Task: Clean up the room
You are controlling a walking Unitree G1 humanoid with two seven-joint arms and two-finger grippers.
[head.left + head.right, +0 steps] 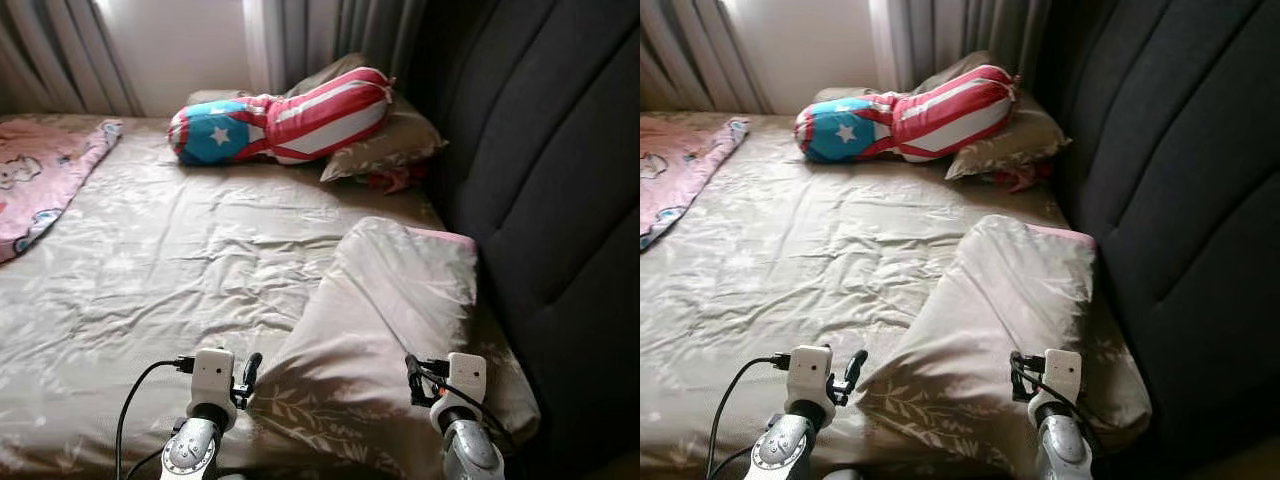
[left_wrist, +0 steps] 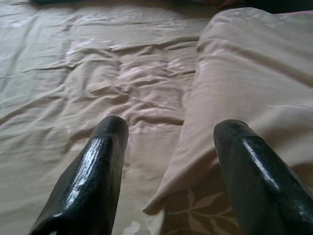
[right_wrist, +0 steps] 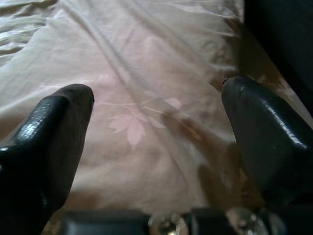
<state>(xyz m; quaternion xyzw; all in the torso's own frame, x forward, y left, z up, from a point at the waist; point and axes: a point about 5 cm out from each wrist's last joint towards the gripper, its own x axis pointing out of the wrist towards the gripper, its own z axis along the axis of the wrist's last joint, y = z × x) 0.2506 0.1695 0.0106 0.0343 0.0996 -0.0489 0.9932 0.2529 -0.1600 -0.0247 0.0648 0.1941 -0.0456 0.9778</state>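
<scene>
Both grippers, left and right, jaws released, flank the pillow to lift it.

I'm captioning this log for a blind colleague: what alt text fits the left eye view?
Both grippers, left gripper and right gripper, hover open at either side of a beige pillow on a wrinkled bed sheet. A red, white and blue bolster lies by the dark headboard.

Left gripper with jaws spread over wrinkled beige sheet; pillow edge lying between its black fingers.
</scene>
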